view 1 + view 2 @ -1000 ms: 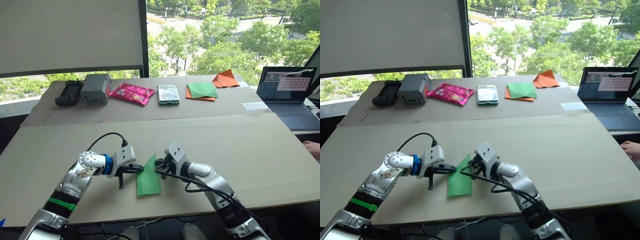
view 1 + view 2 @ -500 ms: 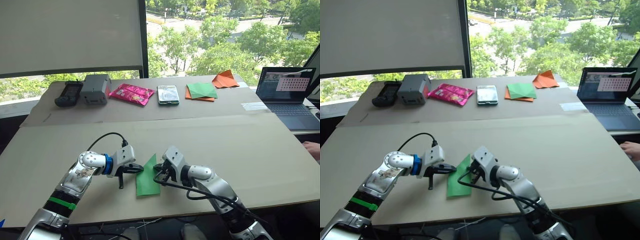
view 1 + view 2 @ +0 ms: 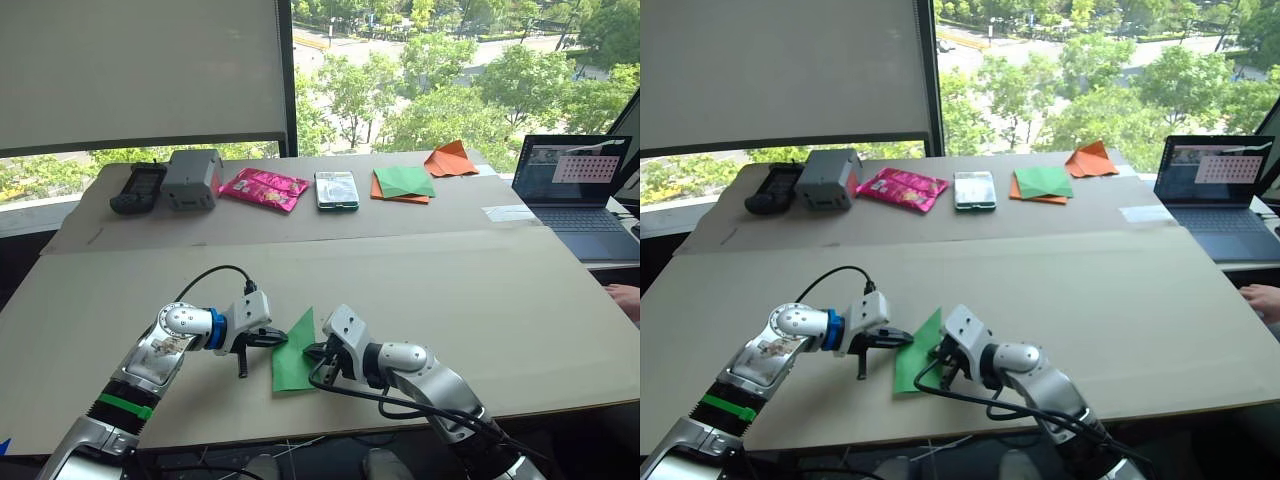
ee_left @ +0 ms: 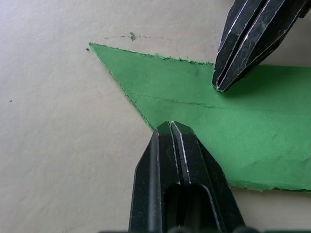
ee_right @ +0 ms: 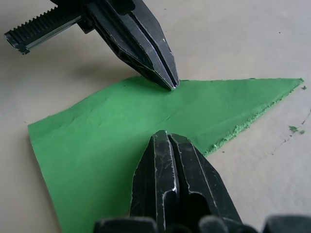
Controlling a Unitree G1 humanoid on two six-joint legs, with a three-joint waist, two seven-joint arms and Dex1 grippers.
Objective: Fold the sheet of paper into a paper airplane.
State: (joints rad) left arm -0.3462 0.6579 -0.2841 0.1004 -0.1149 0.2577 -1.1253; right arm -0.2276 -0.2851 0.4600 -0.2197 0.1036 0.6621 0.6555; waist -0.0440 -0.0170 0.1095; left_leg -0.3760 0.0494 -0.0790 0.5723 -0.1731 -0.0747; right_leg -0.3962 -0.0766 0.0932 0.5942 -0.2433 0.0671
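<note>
Right hand (image 3: 316, 355) slid nearer; two hands press one sheet of paper (image 3: 294, 351)

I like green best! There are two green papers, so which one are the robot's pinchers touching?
The pointed sheet of paper near the front edge; the green sheet stacked on orange paper lies far back.

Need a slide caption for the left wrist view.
Both shut grippers, left and right, press their tips on the folded, pointed green sheet of paper.

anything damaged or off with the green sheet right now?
Yes: the sheet of paper has ragged, frayed slanted edges near its point, and tiny green scraps lie on the table beside the tip. Both the left gripper and right gripper press shut fingertips on it.
</note>
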